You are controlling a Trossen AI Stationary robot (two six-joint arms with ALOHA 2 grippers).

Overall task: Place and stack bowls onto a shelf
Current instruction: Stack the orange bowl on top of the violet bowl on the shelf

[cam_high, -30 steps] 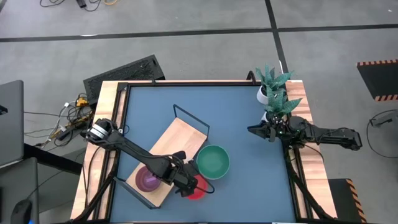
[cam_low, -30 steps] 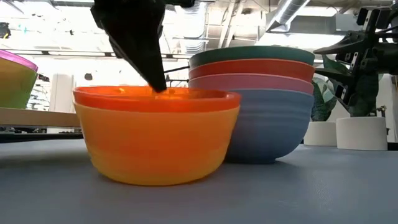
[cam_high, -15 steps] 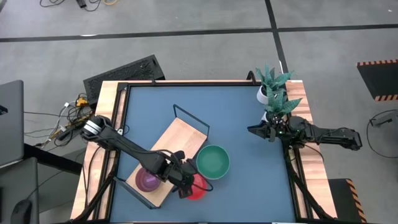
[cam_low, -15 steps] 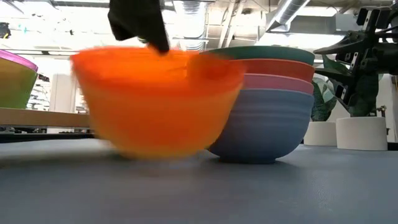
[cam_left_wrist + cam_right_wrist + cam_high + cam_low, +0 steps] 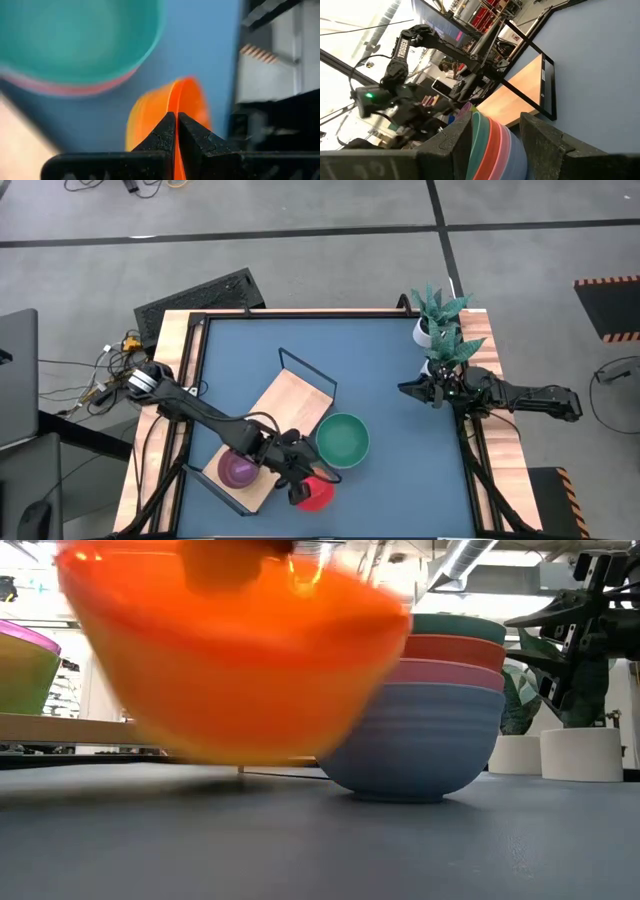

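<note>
Gripping the rim of the orange bowl (image 5: 167, 117), the left gripper (image 5: 176, 131) has its two fingers pinched tight on the thin wall; the left wrist view shows the rim edge sandwiched between them. Low view: orange bowl (image 5: 235, 655) is clear of the blue tabletop (image 5: 400, 850), tilted, heavily blurred; its top is cut off by the frame edge, and the gripper above it is only a dark smear. It appears to be two nested bowls (orange rim over a yellower body), but the blur prevents a firm call.

High view: left gripper (image 5: 297, 480) sits at the near edge of the table, just beside the shelf's (image 5: 290, 405) near end; the held bowl reads red-orange (image 5: 318, 494) and is partly covered by the arm.

Stack of bowls (image 5: 425, 705) stands on the table right of the shelf: teal on top, then red, pink, pale blue at the bottom. From above only the teal one (image 5: 343, 439) shows.

A purple-pink bowl (image 5: 238, 469) rests on the shelf board; in the low view it is cut off at the left edge (image 5: 25, 665).

Right gripper (image 5: 412, 390) waits at the right table edge by the potted plant (image 5: 438, 315), fingers (image 5: 547, 137) spread apart, holding nothing.
</note>
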